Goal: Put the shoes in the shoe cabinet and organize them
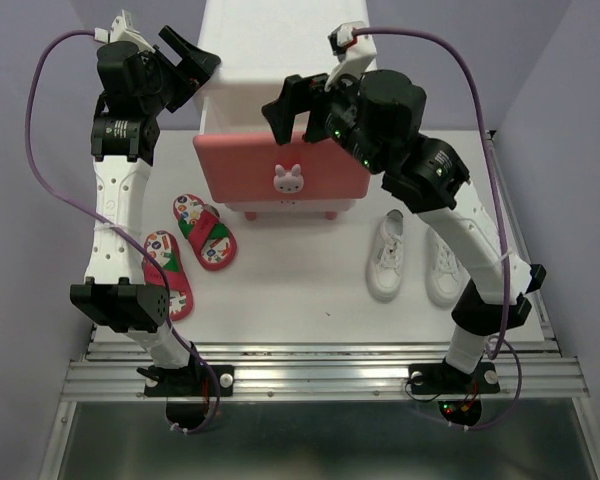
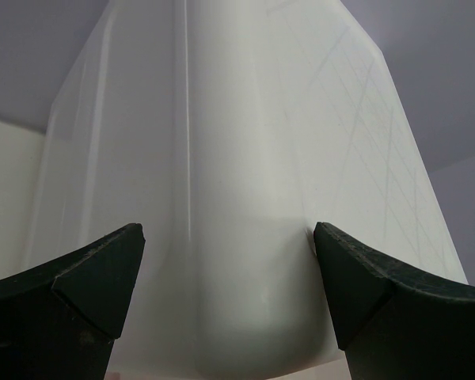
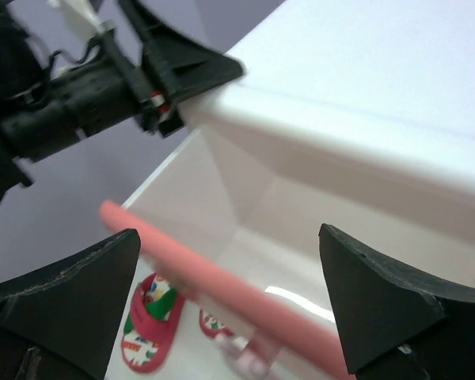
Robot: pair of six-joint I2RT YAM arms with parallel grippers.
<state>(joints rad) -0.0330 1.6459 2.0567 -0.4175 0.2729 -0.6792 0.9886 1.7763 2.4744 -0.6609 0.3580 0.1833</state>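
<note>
Awaiting loading: cabinet drawer [image 1: 270,165] out; sandals [image 1: 208,237] 8 o'clock, sneakers [image 1: 388,257] 4 o'clock of it, unstored on counter [image 1: 300,292]; left claw [image 1: 185,68] gripping cabinet's top corner, right claw [image 1: 290,100] released, empty.

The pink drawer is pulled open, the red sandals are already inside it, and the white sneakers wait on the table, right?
Not quite. The top external view shows the red sandals lying on the table, left of the pink drawer, not inside it. The drawer is open and the white sneakers do wait on the table.
</note>
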